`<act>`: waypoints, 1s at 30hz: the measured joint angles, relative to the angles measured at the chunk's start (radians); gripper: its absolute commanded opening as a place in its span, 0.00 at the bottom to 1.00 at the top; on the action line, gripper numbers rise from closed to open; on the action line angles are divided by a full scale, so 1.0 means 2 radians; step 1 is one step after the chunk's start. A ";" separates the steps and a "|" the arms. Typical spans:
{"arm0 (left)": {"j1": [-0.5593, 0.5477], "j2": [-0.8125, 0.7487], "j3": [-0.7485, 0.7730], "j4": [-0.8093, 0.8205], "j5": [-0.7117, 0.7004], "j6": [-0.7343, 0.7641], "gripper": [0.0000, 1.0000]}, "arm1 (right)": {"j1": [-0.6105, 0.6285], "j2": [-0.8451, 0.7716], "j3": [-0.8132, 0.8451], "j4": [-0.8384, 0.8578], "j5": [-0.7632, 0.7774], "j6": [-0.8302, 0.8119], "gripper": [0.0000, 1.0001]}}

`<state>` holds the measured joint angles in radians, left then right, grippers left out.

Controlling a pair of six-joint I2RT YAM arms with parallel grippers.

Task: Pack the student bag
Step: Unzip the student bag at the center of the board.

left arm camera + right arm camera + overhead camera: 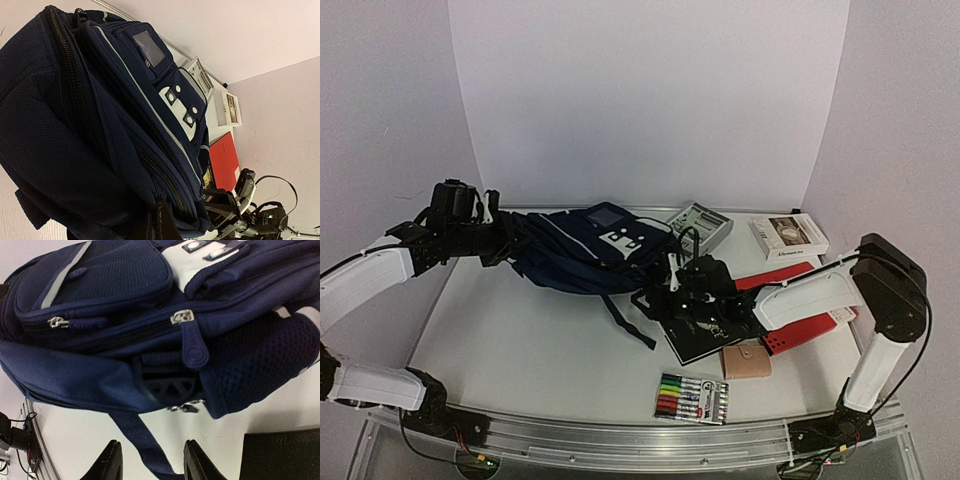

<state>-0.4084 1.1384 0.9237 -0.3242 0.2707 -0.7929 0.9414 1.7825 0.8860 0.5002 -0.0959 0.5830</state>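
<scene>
Your right gripper (152,445) faces the navy backpack (100,365), which lies on its side on the white table (75,425) and fills most of the view. Your fingers (111,462) stand apart. A dark strap (142,440) trails from the bag into the gap between them; it's hard to tell whether it touches either one. A rubber pull tab (194,347) hangs from the middle zip. A second metal slider (57,321) sits to the left on the front pocket. The mesh side pocket (260,365) is on the right. A black book's corner (282,455) shows at the lower right.
</scene>
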 measured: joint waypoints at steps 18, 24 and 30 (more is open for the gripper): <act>0.000 -0.001 0.010 -0.021 0.008 0.002 0.00 | -0.018 0.078 0.036 0.039 -0.043 -0.033 0.25; 0.001 0.000 0.011 -0.021 0.010 0.001 0.00 | -0.018 0.084 0.050 0.041 -0.042 -0.051 0.09; 0.002 0.000 0.012 -0.021 0.012 0.001 0.00 | -0.019 0.090 0.052 0.042 -0.039 -0.060 0.00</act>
<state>-0.4046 1.1391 0.9476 -0.3671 0.2939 -0.7913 0.9036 1.9617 0.9894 0.5837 -0.1731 0.4640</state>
